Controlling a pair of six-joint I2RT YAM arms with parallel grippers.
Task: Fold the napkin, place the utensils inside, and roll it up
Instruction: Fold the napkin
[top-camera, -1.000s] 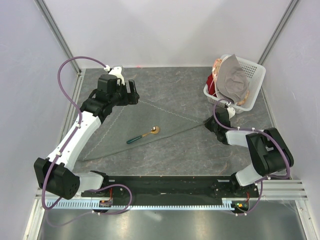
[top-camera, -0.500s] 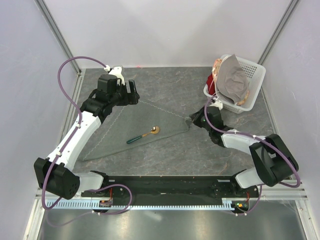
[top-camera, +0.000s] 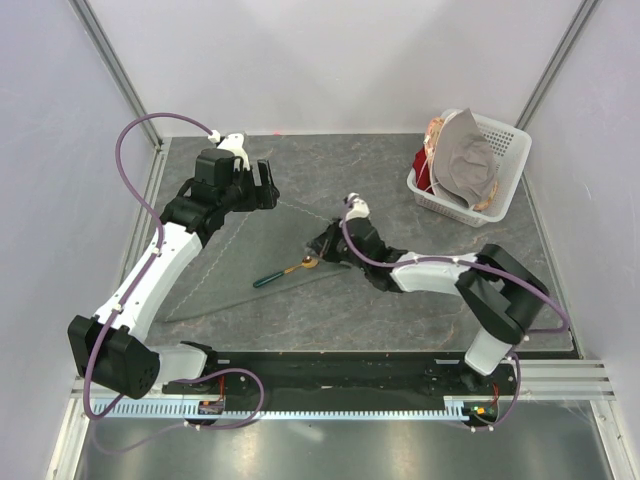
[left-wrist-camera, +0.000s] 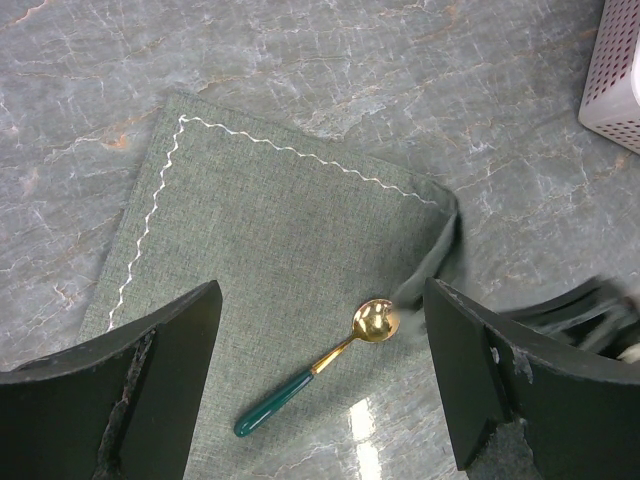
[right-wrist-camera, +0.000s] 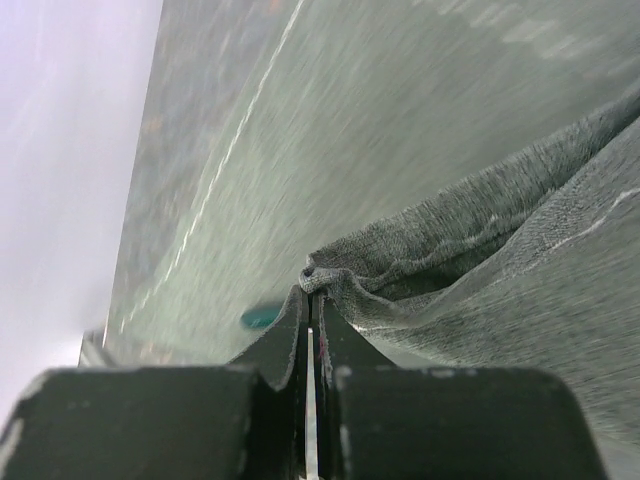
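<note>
Your left gripper (top-camera: 262, 185) hangs with jaws apart, beyond and left of the spoon (top-camera: 286, 270), holding nothing. The napkin (top-camera: 225, 265) lies spread under the spoon, whose teal handle points near-left and gold bowl far-right. Just right of that bowl, your right gripper (top-camera: 325, 243) is clamped on the napkin's bunched edge. The fold likely has to run leftward across the spoon.

Grey-green napkin (left-wrist-camera: 270, 240), white zigzag hem; gold-teal spoon (left-wrist-camera: 318, 366)
</note>
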